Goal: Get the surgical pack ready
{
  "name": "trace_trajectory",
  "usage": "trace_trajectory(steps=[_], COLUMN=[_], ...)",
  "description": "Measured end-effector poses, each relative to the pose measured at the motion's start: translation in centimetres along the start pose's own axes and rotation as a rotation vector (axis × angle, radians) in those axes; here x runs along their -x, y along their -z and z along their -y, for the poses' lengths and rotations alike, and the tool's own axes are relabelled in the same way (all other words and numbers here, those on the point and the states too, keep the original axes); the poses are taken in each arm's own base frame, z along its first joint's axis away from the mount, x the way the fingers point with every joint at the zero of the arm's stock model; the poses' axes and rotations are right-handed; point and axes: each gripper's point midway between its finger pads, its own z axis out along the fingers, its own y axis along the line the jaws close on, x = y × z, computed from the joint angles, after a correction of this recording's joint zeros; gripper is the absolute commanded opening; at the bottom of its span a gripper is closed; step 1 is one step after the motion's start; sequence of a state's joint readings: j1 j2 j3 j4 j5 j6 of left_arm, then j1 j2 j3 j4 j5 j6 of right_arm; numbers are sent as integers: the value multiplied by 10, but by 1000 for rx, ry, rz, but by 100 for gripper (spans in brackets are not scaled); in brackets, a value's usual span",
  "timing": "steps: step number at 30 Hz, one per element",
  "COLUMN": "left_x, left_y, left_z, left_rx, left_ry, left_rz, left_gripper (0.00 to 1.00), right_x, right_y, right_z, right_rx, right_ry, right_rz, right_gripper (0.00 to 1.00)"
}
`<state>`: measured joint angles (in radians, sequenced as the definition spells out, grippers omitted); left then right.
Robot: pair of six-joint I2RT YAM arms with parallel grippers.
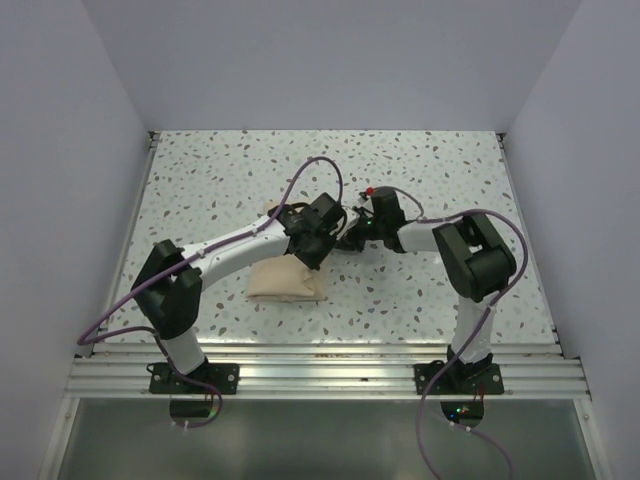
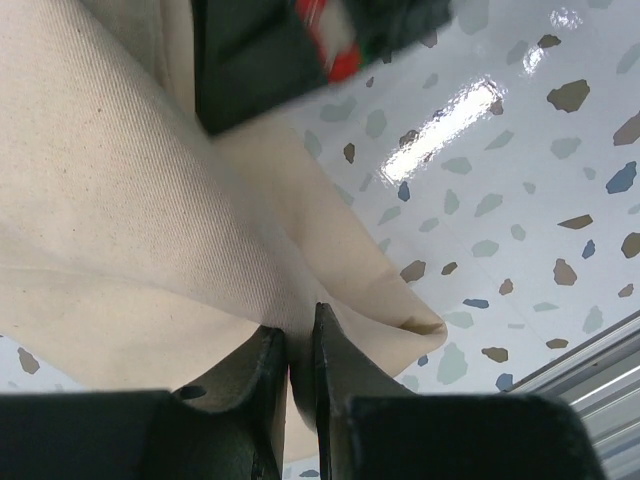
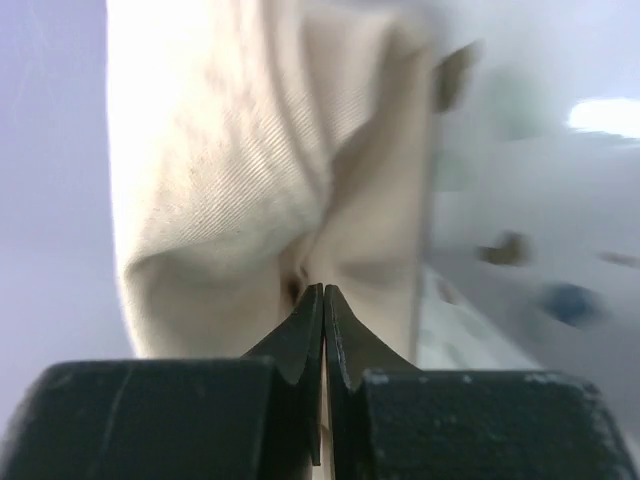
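Left wrist view: my left gripper (image 2: 290,345) has its fingers nearly together, pinching a fold of the surgical pack (image 2: 120,200). Its cream cloth rises ahead of the tips and to their left. My right gripper (image 3: 323,300) has its fingers shut on nothing, close to the cloth. Speckled table (image 2: 520,200) lies right of my left fingers. From above, both grippers meet at the pack's far right side.

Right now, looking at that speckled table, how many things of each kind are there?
Tan surgical pack: 1
Robot arms: 2, with only the left gripper pinching the pack's cloth
Purple cables: 2
Total: 5
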<state>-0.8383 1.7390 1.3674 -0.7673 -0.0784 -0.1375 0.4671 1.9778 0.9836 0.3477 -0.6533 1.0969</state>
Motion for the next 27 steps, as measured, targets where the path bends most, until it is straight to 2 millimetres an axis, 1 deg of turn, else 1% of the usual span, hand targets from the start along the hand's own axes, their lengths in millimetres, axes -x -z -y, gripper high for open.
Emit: trace_trajectory(steps=[2, 5, 6, 8, 10, 12, 15, 17, 20, 23, 26, 27], left_x=[-2, -3, -2, -2, -2, -2, -2, -2, -2, -2, -3, -3], left_y=[-1, -2, -1, -1, -1, -1, -1, -1, -1, -1, -1, -1], left_z=[1, 1, 1, 1, 1, 1, 1, 1, 1, 1, -2, -2], left_rx=[-2, -3, -2, -3, -3, -5, -6, -6, -6, -3, 5, 6], left_ry=[-2, -1, -1, -1, -1, -1, -1, -1, -1, -1, 2, 3], left_rz=[0, 6, 8, 8, 8, 8, 8, 8, 8, 8, 7, 6], left_gripper=[0, 0, 0, 0, 0, 0, 0, 0, 0, 0, 0, 0], right_x=[22, 44, 47, 46, 42, 42, 47, 53, 59, 56, 51, 51], right_y=[21, 44, 48, 51, 49, 48, 43, 36, 19, -3, -24, -27], right_z=[11, 27, 32, 36, 34, 28, 13, 2, -11, -16, -15, -13], right_rx=[-42, -103, -124, -152, -162, -157, -133, -112, -75, -52, -35, -35], right_ry=[1, -2, -1, 10, 27, 38, 60, 69, 72, 50, 17, 9], right_rz=[49, 97, 101, 88, 71, 66, 71, 77, 79, 64, 47, 46], right_gripper=[0, 0, 0, 0, 0, 0, 0, 0, 0, 0, 0, 0])
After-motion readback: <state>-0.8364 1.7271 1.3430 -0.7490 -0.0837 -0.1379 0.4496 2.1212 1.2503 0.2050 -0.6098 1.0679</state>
